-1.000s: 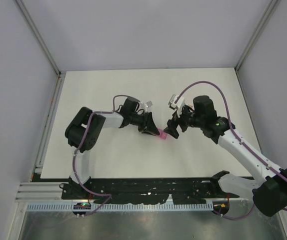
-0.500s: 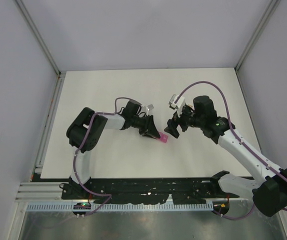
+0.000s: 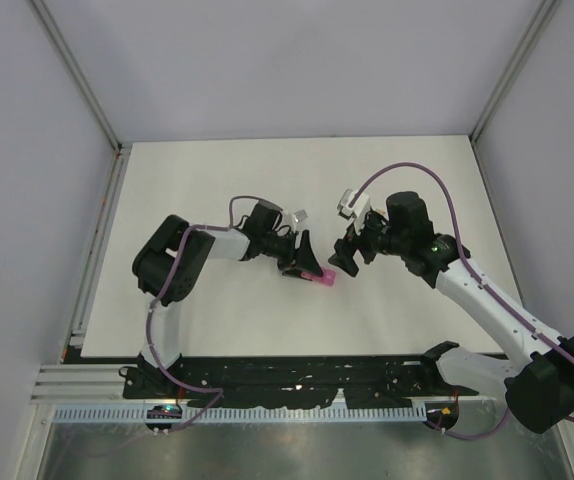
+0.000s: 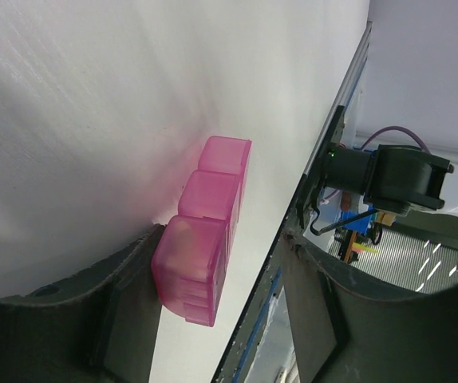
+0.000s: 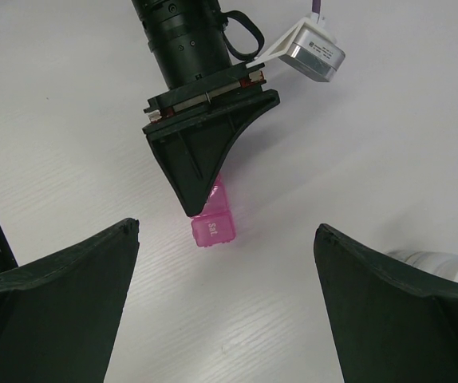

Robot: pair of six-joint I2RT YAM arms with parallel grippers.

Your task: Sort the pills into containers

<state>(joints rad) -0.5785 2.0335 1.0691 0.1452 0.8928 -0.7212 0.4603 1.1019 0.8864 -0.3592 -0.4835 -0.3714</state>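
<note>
Pill box: from above, it lies flat on the counter, about midway between the left and right edges and somewhat nearer the near edge, right between the tips of the two arms. A second ago the left jaws were shut on it. Now they have parted, and the box rests a touch closer to the near edge, let go. The right jaws hang just beside its other end, spread wide and empty, as they were.

Left wrist view: the pink strip of joined compartments lies on the counter between the parted jaws. Its near end is close against one finger, perhaps touching, with a clear gap to the other finger. The lids look shut.

Right wrist view: the box shows just under the tip of the left jaws, its end lid marked "Sat". The right fingers stand far apart, well clear of it. A white bottle peeks in beside them. No loose pills show in any view.

The box seems to have been placed and released. Sorting itself looks not yet begun, since the lids must open and the pills must come out first.
</note>
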